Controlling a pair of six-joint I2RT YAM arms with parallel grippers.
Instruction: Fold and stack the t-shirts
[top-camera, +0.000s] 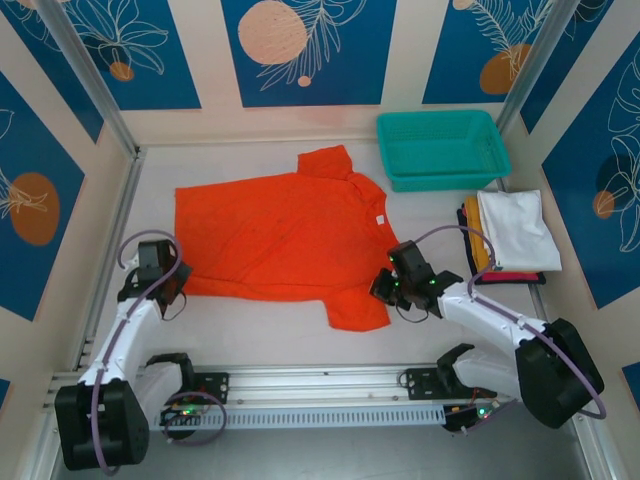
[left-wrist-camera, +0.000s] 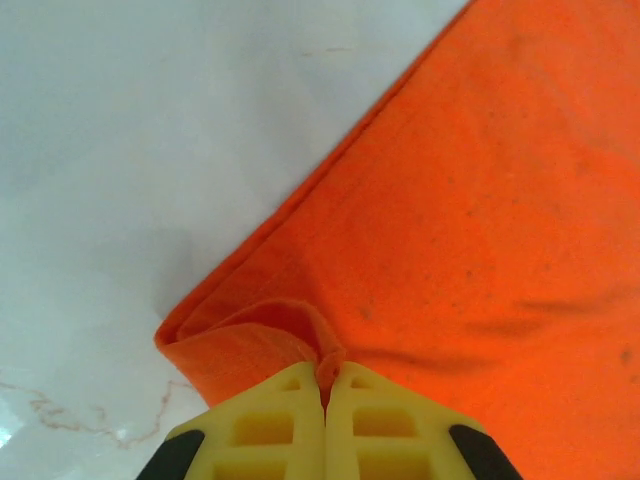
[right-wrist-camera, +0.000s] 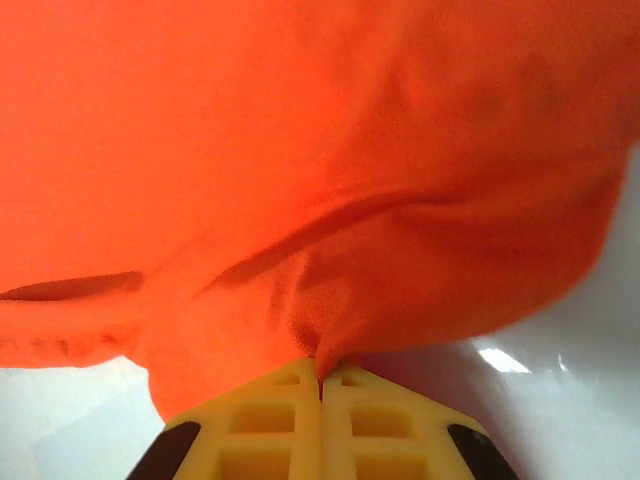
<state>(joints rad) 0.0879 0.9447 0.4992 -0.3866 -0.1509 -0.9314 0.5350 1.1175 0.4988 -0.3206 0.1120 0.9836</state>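
1. The left gripper (left-wrist-camera: 325, 375) has its fingers pressed together, pinching the orange-red t-shirt (top-camera: 285, 235) at its 8 o'clock corner.
2. The right gripper (right-wrist-camera: 322, 368) likewise clamps a cloth fold at 4 o'clock.
3. The shirt lies spread on the glossy white table (top-camera: 270, 330).
4. Folded t-shirts (top-camera: 510, 235) sit at 3 o'clock, a teal basket (top-camera: 443, 148) at 1 o'clock.
5. Blue leaf-patterned wall panels (top-camera: 300, 50) enclose the table.

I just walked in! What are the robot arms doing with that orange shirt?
They are getting a bright orange-red cloth t-shirt ready to fold. It lies spread flat on the white table. The left gripper is shut on a hem corner, the right gripper on the near sleeve. Nothing is folded yet. A stack of folded shirts, white on top, sits at the right, near a teal plastic mesh basket.
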